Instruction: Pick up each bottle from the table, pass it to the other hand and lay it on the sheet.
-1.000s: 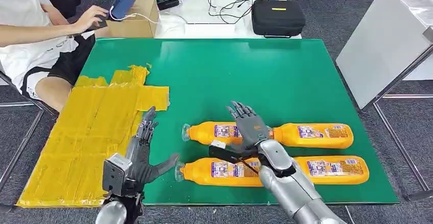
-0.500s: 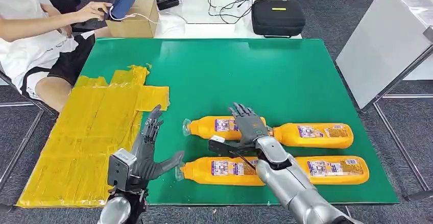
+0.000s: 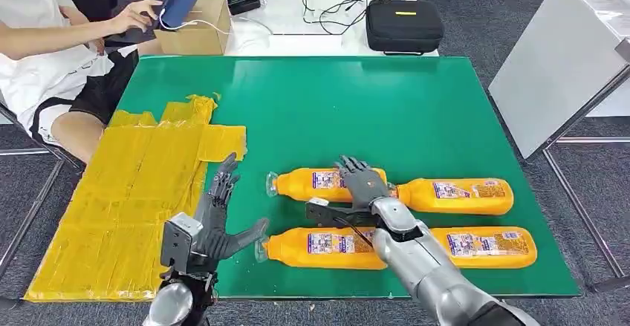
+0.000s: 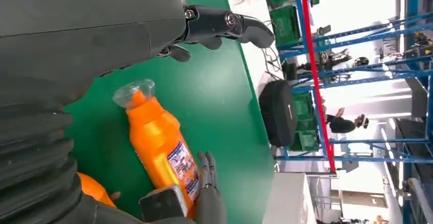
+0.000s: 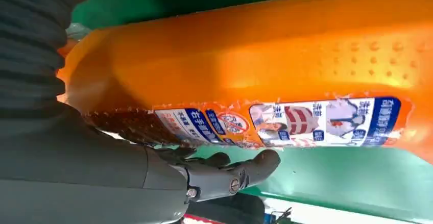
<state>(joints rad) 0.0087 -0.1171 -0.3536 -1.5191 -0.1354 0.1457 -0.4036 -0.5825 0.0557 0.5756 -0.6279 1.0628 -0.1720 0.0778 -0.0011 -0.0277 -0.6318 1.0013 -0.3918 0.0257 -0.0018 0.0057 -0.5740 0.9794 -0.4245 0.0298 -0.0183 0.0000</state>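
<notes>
Over the far left bottle (image 3: pixel 319 185), right hand (image 3: pixel 362 185) resting, fingers draped, grip unclear. Near the sheet (image 3: pixel 126 200), left hand (image 3: pixel 212 229) spread wide, empty.

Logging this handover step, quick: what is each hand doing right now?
Left hand: open, fingers spread, holding nothing.
Right hand: lies over the far left bottle; whether it grips it cannot be told.

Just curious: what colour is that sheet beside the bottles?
Yellow sheet, clearest in the head view.
</notes>
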